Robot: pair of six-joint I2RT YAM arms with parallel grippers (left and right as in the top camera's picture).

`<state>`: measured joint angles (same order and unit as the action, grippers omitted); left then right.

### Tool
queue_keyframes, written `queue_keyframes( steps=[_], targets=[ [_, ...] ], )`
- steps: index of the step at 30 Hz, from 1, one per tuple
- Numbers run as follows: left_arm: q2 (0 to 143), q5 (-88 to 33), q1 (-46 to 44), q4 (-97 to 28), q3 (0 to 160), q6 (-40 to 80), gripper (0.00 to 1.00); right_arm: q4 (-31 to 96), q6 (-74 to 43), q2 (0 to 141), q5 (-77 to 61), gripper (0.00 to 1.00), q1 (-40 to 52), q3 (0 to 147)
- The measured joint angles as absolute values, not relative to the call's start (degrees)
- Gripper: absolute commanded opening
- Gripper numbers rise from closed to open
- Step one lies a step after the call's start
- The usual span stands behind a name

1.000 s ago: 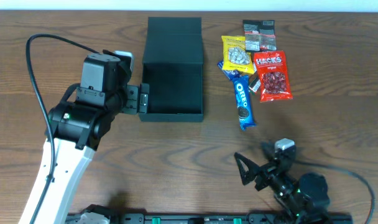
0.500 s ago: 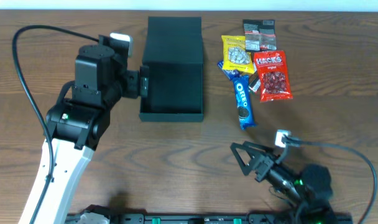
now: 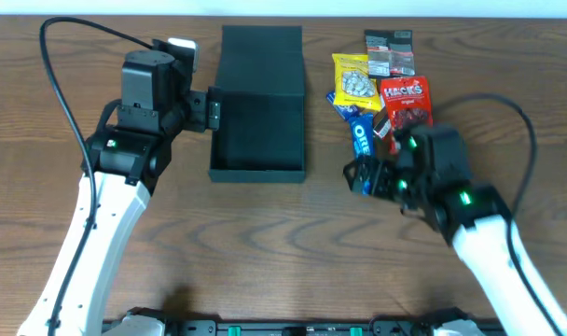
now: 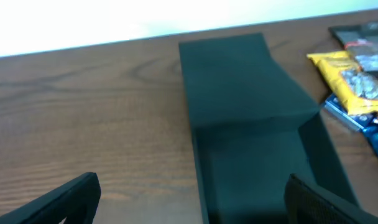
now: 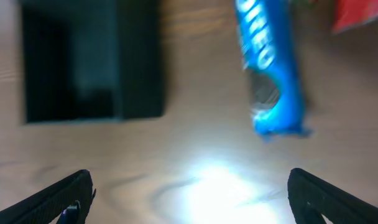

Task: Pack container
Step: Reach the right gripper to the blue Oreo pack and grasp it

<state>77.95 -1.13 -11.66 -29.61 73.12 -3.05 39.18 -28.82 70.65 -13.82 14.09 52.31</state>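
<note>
The container (image 3: 259, 131) is a dark teal-black box, open, with its flap lid lying flat behind it; it also shows in the left wrist view (image 4: 257, 155) and the right wrist view (image 5: 89, 62). My left gripper (image 3: 214, 110) is open, well above the box's left wall. My right gripper (image 3: 363, 175) is open and empty, over the lower end of the blue Oreo packet (image 3: 363, 140), which shows blurred in the right wrist view (image 5: 267, 62).
Right of the box lie a yellow snack bag (image 3: 353, 82), a red Hacks bag (image 3: 405, 103) and a small dark packet (image 3: 388, 51). Bare wood table (image 3: 265, 243) lies in front of the box.
My right arm has swung up from the table's front edge to the Oreo packet. My left gripper has shifted slightly back above the box's left wall.
</note>
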Motion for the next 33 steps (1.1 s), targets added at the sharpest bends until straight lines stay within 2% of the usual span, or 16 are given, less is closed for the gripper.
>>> queue_keyframes(
  steps=[9,19,30,33],
  targets=[
    [78.1,-1.1,-11.7,-32.1,73.1,-2.8,0.95,30.9,-18.9,92.2,-2.2,0.99,14.1,58.2],
    [78.1,-1.1,-11.7,-34.4,73.1,-1.1,0.95,25.5,-13.1,98.4,3.1,0.93,14.1,58.2],
    [78.1,-1.1,-10.3,-33.6,73.1,-1.1,0.95,20.9,-11.9,102.5,3.6,0.63,14.7,58.2],
    [78.1,-1.1,-9.4,-33.6,73.1,-1.3,0.95,20.0,-11.8,102.5,3.7,0.61,15.6,58.2]
  ],
)
